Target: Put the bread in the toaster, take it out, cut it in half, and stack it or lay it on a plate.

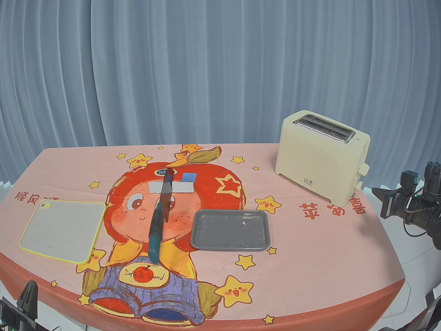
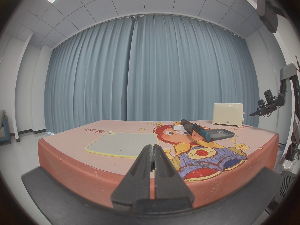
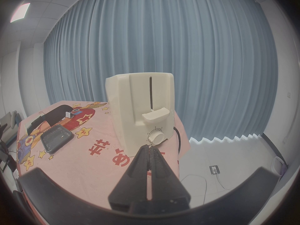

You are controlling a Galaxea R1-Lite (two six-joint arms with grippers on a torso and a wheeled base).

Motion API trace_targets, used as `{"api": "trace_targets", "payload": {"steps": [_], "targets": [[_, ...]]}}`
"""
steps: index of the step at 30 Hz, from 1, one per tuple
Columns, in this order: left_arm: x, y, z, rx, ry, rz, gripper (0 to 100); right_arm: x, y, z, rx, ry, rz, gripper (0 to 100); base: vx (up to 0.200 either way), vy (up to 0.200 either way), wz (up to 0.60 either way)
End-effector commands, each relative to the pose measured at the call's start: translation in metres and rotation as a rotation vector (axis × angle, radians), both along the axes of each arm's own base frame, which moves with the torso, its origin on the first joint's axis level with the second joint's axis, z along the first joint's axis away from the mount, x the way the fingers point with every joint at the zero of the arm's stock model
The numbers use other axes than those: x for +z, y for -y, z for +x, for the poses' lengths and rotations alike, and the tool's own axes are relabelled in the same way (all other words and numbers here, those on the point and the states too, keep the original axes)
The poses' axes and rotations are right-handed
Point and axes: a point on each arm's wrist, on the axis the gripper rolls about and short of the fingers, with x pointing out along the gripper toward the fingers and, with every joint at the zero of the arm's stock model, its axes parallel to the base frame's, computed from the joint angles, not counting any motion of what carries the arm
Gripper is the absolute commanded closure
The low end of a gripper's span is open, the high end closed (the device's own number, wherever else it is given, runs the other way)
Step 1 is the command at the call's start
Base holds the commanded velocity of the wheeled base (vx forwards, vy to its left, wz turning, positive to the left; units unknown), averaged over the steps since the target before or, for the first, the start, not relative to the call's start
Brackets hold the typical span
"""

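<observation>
Both pincers narrow, fingers near-touching, holding nothing. Left gripper [image 2: 153, 160] sits off the table [image 1: 321, 263] near-left edge, right gripper [image 3: 149, 163] off the right edge facing the toaster [image 1: 321, 155] lever [image 3: 155, 113]. Toaster is far right, long axis far-left to near-right, lever end toward the right arm. Lever sits low, so bread maybe inside, can't tell. Risk: a hard poke skids the toaster, which is near the edge. Knife [image 1: 158, 217] lies near-far, handle near.

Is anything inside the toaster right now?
Nothing sticks up from the toaster slots; their depths are dark and hidden, so bread inside cannot be ruled out. The lever sits low in its track.
</observation>
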Motion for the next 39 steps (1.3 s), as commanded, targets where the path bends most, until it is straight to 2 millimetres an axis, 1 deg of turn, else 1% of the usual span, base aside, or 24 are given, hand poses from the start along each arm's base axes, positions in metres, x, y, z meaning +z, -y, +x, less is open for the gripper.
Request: {"api": "trace_targets", "payload": {"steps": [1,7,25,28,31,36,38,39], "targets": [[-0.005,0.0,0.0,0.001,-0.001,-0.001,100,0.001,0.0,0.001,0.003,0.005,0.0,100,0.0,0.0,0.0],[-0.005,0.0,0.0,0.001,-0.001,-0.001,100,-0.005,-0.001,0.004,0.008,-0.015,0.001,100,0.0,0.0,0.0],[-0.005,0.0,0.0,0.001,-0.001,0.001,100,-0.006,-0.002,0.009,0.006,-0.022,-0.004,100,0.0,0.0,0.0],[-0.005,0.0,0.0,0.001,-0.001,-0.001,100,-0.009,-0.003,0.007,0.012,-0.039,-0.001,100,0.0,0.0,0.0],[-0.005,0.0,0.0,0.001,-0.001,-0.001,100,-0.013,-0.004,0.012,0.019,-0.042,0.001,100,0.0,0.0,0.0],[-0.005,0.0,0.0,0.001,-0.001,-0.001,100,-0.012,-0.012,0.016,0.052,-0.036,0.002,100,0.0,0.0,0.0],[-0.005,0.0,0.0,0.001,-0.001,-0.001,100,-0.012,-0.012,0.016,0.052,-0.036,0.002,100,0.0,0.0,0.0],[-0.005,0.0,0.0,0.001,-0.001,-0.001,100,-0.005,-0.014,0.022,0.06,-0.014,0.003,100,0.0,0.0,0.0]]}}
